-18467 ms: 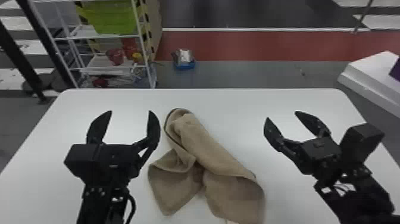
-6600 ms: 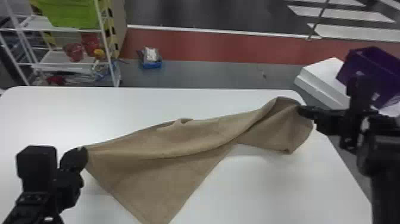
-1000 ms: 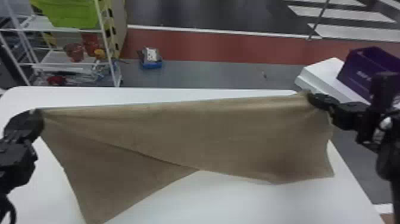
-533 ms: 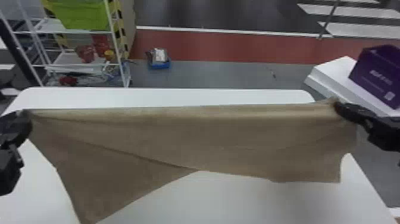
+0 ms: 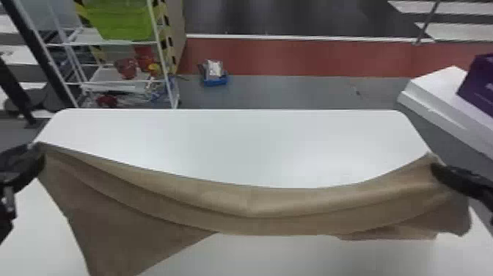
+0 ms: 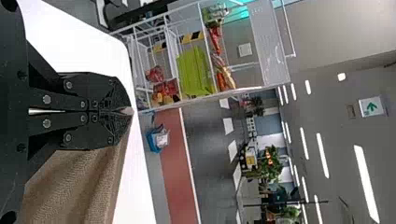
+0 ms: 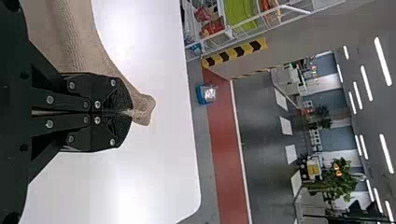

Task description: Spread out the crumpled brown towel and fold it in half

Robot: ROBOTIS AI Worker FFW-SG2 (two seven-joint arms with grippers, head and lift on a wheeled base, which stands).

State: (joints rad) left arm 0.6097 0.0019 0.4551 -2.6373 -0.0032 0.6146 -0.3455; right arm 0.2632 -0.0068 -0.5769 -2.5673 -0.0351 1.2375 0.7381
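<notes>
And here's the brown towel, hanging between both claws over the white table, its upper edge sagging mid-span! The left claw is pinching one end, its fingers pressing together; the right claw is gripping the other just as tightly, a small tuft poking out beyond its fingertips. Folds are running lengthwise.
</notes>
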